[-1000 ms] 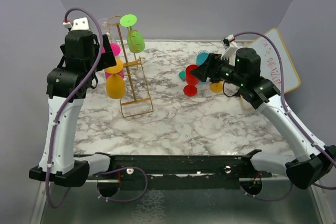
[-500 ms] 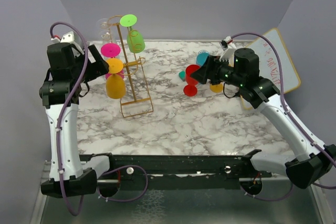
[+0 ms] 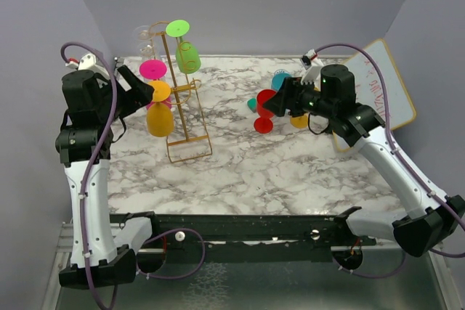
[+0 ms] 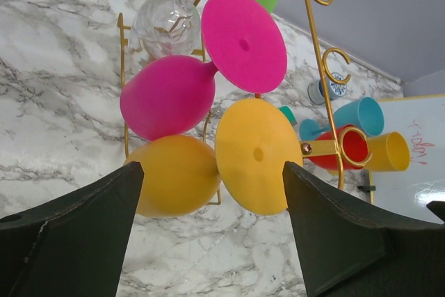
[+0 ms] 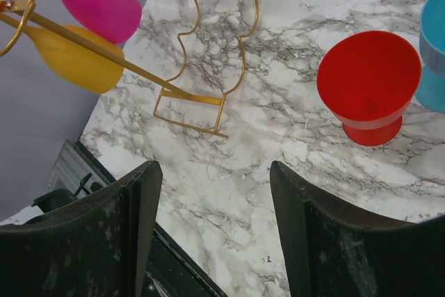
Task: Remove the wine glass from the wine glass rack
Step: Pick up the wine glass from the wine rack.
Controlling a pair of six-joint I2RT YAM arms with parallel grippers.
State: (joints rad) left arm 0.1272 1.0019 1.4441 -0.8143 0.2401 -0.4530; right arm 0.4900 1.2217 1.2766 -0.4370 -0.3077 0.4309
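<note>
The gold wire wine glass rack point(image 3: 182, 99) stands at the back left of the marble table. A green glass point(image 3: 187, 54), a pink glass point(image 3: 153, 70), a yellow glass point(image 3: 160, 117) and a clear glass point(image 3: 145, 34) hang on it upside down. My left gripper point(image 3: 138, 92) is open and empty, just left of the yellow glass's foot. In the left wrist view the yellow glass point(image 4: 174, 175) and the pink glass point(image 4: 167, 95) hang ahead of the open gripper point(image 4: 211, 172). My right gripper point(image 3: 272, 103) is open and empty above a red glass point(image 5: 368, 85).
The red glass point(image 3: 265, 110), a teal cup point(image 3: 280, 80) and a yellow cup point(image 3: 299, 120) sit on the table's right half. A whiteboard point(image 3: 381, 85) leans at the far right. The rack's open wire base point(image 5: 208, 67) rests on the marble.
My left gripper has turned and come down a little beside the rack, uncovering the pink and yellow glass feet. The right arm has hardly moved.
</note>
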